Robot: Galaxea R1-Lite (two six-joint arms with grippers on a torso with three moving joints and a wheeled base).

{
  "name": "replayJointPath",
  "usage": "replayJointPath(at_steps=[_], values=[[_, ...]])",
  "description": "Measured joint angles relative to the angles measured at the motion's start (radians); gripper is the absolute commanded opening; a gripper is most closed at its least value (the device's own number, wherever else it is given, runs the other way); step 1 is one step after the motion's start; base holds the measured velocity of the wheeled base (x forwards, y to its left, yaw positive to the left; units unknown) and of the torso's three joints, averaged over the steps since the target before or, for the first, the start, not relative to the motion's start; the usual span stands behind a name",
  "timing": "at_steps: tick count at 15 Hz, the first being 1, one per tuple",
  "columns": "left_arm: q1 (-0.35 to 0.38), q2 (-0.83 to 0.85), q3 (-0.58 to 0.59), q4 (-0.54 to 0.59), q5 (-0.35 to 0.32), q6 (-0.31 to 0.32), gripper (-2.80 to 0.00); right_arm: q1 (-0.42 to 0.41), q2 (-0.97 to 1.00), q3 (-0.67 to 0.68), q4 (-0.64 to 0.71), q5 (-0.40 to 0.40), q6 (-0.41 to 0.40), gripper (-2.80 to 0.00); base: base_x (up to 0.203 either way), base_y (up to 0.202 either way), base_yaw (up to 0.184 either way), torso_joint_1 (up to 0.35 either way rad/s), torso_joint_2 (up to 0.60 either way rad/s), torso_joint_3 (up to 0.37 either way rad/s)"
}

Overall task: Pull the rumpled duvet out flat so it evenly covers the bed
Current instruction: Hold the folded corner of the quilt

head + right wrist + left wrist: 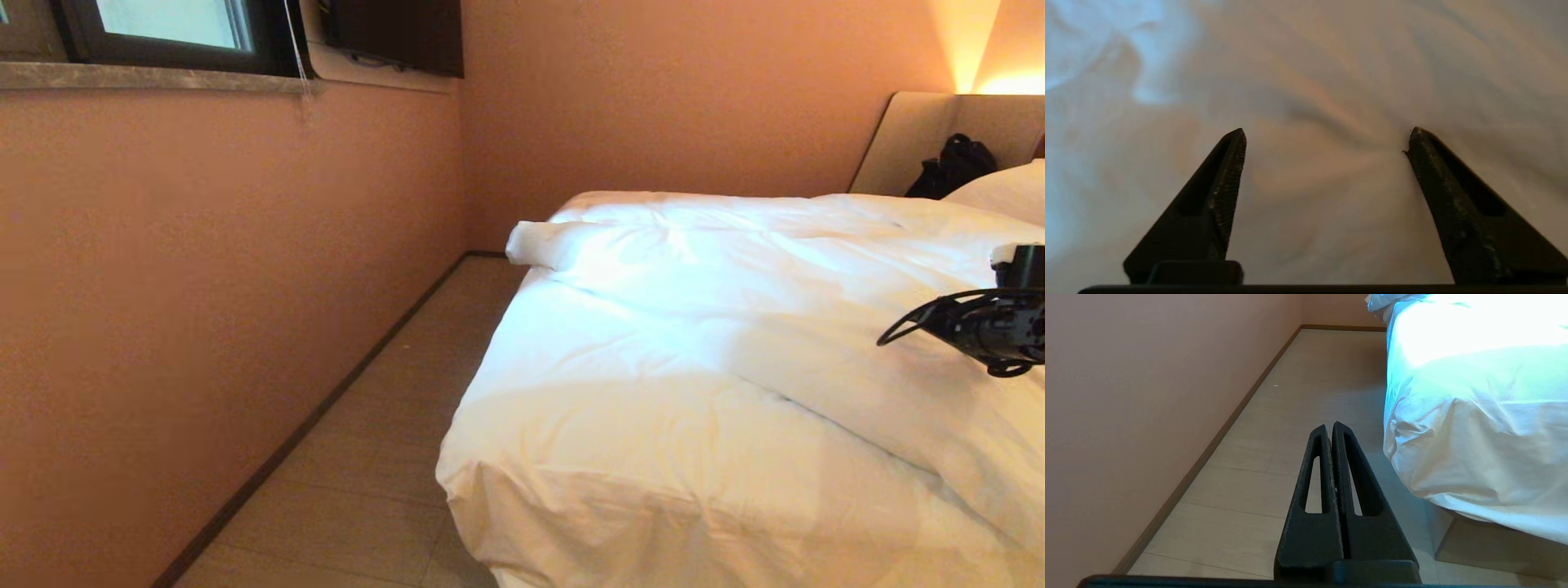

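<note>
Left of the bed [522, 523], the left gripper [1330, 428] hangs over the floor [1290, 416] with its 2 fingers pressed together. Across the bed lies the duvet [735, 327], wrinkled, 1 corner bunched at its far left edge. Above the duvet's right part, the right gripper [1327, 139] hovers spread wide, holding nothing.
</note>
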Motion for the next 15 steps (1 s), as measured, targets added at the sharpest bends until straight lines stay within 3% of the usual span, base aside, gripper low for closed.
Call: replayJointPath(at_steps=[11, 12, 15], values=[[0.000, 0.000, 0.000, 0.000, 0.000, 0.000, -2.80, -0.020, 0.164, -0.050, 0.012, 0.002, -0.004, 0.00, 0.000, 0.000, 0.000, 0.000, 0.00, 0.000], [0.000, 0.000, 0.000, 0.000, 0.000, 0.000, -2.80, -0.020, 0.171, -0.051, 0.012, 0.002, -0.004, -2.80, 0.000, 0.000, 0.000, 0.000, 0.00, 0.000], [0.000, 0.000, 0.000, 0.000, 0.000, 0.000, -2.80, -0.025, 0.184, -0.049, 0.013, 0.001, -0.005, -2.80, 0.000, 0.000, 0.000, 0.000, 0.00, 0.000]])
